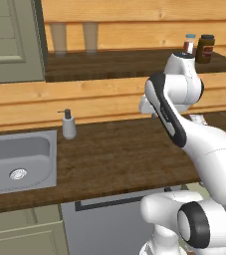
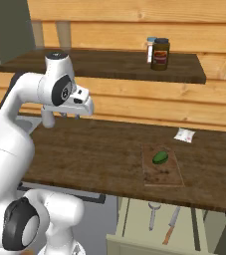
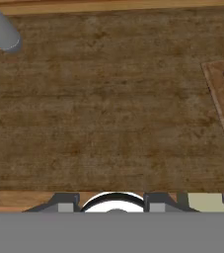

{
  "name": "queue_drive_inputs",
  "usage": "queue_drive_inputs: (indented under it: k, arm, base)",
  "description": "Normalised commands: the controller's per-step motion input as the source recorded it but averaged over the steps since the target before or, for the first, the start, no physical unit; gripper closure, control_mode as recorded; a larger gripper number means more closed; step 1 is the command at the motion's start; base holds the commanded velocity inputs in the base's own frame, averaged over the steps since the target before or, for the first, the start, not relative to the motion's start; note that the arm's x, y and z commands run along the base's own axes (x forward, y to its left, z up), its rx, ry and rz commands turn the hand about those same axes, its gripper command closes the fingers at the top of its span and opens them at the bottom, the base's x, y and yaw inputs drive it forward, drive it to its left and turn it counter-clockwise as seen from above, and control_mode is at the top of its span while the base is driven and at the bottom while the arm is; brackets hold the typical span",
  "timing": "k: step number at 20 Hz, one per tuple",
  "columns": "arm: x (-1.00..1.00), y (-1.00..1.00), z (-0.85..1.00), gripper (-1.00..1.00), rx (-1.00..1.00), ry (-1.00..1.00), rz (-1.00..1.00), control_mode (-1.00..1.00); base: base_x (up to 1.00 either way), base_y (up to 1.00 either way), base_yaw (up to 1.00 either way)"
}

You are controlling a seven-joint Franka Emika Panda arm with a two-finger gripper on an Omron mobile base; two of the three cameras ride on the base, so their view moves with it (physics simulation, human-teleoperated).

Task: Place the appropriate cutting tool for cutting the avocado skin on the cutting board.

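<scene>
Open drawer (image 2: 134, 224) holds cutting tool (image 2: 171, 225) beside grey utensil (image 2: 153, 215).

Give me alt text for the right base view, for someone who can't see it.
A white robot arm, its gripper held above a dark wooden counter, stands left of a cutting board carrying an avocado. Below, an open drawer holds a knife and a grey utensil.

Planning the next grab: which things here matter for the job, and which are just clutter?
Job: cutting tool in the open drawer; avocado; cutting board; gripper.
Clutter: metal utensil, white packet, jar, soap dispenser, sink.
</scene>
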Motion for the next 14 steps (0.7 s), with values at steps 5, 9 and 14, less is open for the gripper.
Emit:
queue_drive_inputs:
  k: [5,9,14]
  arm:
    - [-0.19,-0.22,-0.03,-1.0,0.0,-0.03,-0.04,-1.0]
    - [-0.36,-1.0,-0.22,-1.0,0.12,-0.03,-0.05,-1.0]
    - [-0.35,-1.0,-0.31,-1.0,0.2,0.08,-0.04,-1.0]
  base:
    - [0.0,0.0,0.0]
    - [0.0,0.0,0.0]
    - [0.0,0.0,0.0]
